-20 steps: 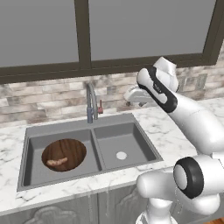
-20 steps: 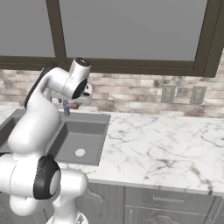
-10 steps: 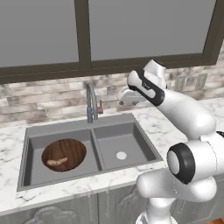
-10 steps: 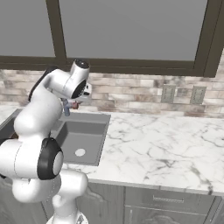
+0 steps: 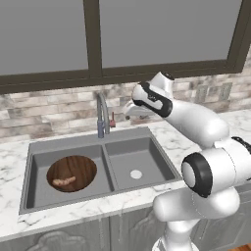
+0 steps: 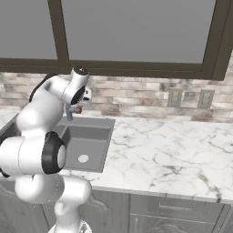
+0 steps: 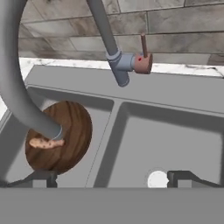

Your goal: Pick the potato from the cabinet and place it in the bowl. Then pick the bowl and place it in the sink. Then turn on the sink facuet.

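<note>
The small oblong tan-brown potato (image 5: pixel 64 181) lies inside the round, shallow, dark-brown wood-grain bowl (image 5: pixel 71 173), which sits in the left basin of the grey metal two-basin sink (image 5: pixel 100 168); the right basin holds a pale round drain (image 5: pixel 136 174). In the hand view the curved spout crosses in front of the bowl (image 7: pixel 65 135) and covers part of its rim and one end of the potato (image 7: pixel 42 143). The tall slim grey metal faucet (image 5: pixel 102 114) rises from the sink's back ledge, with its small reddish lever (image 5: pixel 112 119) at its right side, standing upright in the hand view (image 7: pixel 143 57). The white arm's two-finger gripper (image 5: pixel 131 111) hangs over the back of the sink, just to the right of the lever and apart from it; its fingers are too blurred to make out in the left base view. In the hand view the dark fingertips (image 7: pixel 39 177) stand spread wide with nothing between them. In the right base view the arm's own body hides most of the sink (image 6: pixel 88 144) and the faucet.
</note>
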Tool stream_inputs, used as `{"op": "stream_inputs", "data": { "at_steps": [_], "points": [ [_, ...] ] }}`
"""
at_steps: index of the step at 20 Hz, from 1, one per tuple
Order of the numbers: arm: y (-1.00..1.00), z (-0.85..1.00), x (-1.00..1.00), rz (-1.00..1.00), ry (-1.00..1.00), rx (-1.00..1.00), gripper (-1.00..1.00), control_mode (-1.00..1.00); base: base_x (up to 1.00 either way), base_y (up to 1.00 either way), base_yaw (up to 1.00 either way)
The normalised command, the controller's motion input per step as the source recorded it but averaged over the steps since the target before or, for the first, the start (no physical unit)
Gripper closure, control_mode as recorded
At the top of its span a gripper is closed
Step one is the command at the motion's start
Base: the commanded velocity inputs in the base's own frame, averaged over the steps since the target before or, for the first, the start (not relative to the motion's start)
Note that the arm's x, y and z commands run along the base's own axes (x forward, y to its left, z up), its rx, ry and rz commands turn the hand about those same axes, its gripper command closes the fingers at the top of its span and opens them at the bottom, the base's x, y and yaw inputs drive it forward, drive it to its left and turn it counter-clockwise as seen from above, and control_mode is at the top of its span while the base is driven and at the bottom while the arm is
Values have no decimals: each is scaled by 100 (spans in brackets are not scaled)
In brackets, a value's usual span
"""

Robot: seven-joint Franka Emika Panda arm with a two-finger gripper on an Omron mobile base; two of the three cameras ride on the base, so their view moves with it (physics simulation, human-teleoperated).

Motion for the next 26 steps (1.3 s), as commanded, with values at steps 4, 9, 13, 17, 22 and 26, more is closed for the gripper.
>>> {"op": "stream_inputs", "data": {
  "at_steps": [4, 9, 13, 17, 22, 26],
  "points": [
    [2, -24, 40, -1, -2, 0, -100, -100, 0, 0, 0],
    [12, -10, 45, -1, 0, 0, -100, -100, 0, 0, 0],
    [21, -2, 50, -3, 0, 0, -100, -100, 0, 0, 0],
    [13, -12, 36, -2, 0, 0, -100, -100, 0, 0, 0],
    [2, -24, 38, -4, 0, 0, -100, -100, 0, 0, 0],
    [1, -26, 48, -6, 0, 0, -100, -100, 0, 0, 0]
  ]
}}
